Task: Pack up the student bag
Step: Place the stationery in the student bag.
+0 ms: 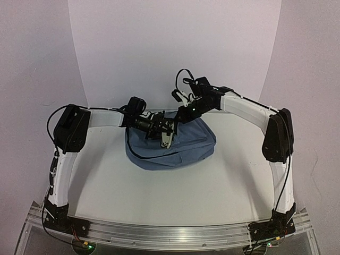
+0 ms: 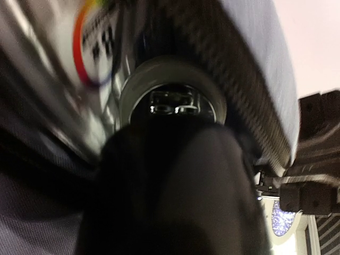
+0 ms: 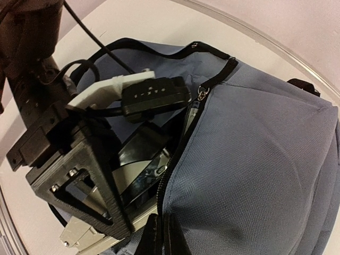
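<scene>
While the soft slate-blue fabric backpack (image 1: 188,147) lies unzipped at the middle of the white table (image 1: 106,183), the left gripper (image 1: 166,136) dips into its mouth and the right gripper (image 1: 179,115) hangs by its rim, finger spread unreadable on the left and fingers shut on the right; packing looks unfinished, closing yet to come.

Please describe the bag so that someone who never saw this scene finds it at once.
On the white table, look at the far middle, where the white left arm and white right arm meet. There lies a soft slate-blue fabric backpack with black zippers. It alone is soft and blue; the arms are hard.
</scene>
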You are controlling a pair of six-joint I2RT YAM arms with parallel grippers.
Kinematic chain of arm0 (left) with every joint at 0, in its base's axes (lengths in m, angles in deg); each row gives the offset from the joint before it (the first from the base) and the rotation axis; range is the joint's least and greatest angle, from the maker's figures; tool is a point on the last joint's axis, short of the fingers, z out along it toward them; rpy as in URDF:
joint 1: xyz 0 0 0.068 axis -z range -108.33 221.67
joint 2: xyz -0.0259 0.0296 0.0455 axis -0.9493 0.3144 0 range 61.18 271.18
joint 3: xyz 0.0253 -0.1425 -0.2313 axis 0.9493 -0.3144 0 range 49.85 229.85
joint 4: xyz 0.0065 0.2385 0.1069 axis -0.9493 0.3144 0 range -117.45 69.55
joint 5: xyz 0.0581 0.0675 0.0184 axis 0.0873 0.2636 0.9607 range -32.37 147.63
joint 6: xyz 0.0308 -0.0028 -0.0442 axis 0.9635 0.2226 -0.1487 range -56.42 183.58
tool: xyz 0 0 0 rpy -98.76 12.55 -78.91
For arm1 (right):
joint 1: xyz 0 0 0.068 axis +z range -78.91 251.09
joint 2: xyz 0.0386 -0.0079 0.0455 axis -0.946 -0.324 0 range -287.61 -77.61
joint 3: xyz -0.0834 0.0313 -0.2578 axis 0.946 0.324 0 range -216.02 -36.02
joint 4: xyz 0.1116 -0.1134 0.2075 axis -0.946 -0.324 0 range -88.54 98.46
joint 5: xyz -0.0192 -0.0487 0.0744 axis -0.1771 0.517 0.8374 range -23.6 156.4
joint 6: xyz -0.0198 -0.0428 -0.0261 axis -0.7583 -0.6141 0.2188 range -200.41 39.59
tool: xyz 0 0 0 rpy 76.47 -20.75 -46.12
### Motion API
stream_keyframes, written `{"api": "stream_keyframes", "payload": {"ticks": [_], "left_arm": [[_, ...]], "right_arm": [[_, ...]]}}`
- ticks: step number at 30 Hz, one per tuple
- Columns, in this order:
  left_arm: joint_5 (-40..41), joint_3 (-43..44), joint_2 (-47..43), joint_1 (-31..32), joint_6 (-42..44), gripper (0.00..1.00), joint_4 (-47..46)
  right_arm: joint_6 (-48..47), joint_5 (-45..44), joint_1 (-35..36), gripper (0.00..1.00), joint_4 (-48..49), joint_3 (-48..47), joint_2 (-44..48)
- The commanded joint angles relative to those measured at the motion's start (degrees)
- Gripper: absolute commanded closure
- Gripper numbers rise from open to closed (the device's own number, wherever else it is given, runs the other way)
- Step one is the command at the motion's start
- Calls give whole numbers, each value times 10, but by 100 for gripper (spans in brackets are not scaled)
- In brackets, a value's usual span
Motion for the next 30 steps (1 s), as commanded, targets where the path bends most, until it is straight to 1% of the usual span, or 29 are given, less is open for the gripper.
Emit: {"api": "stream_keyframes", "payload": {"ticks": [1,6,10,14,17,19,22,26,28,30], "left_arm": [[-59,58,15,6,-38,100,-70],[-70,75,38,7,-73,99,-109],[-86,118,67,9,-80,100,-93],[-106,102,62,19,-83,99,-97],[-115,100,66,20,-87,99,-97],[-115,114,81,20,-97,99,-101],[-97,153,102,16,-107,96,-96],[-48,245,137,6,-92,92,-27],[-21,282,151,2,-81,86,12],[4,293,153,1,-74,77,27]], "right_arm": [[-10,53,3,100,6,15,67],[-26,69,11,100,6,35,80],[-33,62,15,100,6,49,90],[-39,30,14,100,6,43,89],[-40,44,14,100,6,40,88],[-40,57,15,100,6,41,86],[-39,69,16,100,6,50,89],[-37,78,22,100,5,78,102],[-37,80,26,100,5,91,109],[-34,78,27,100,5,96,110]]}}
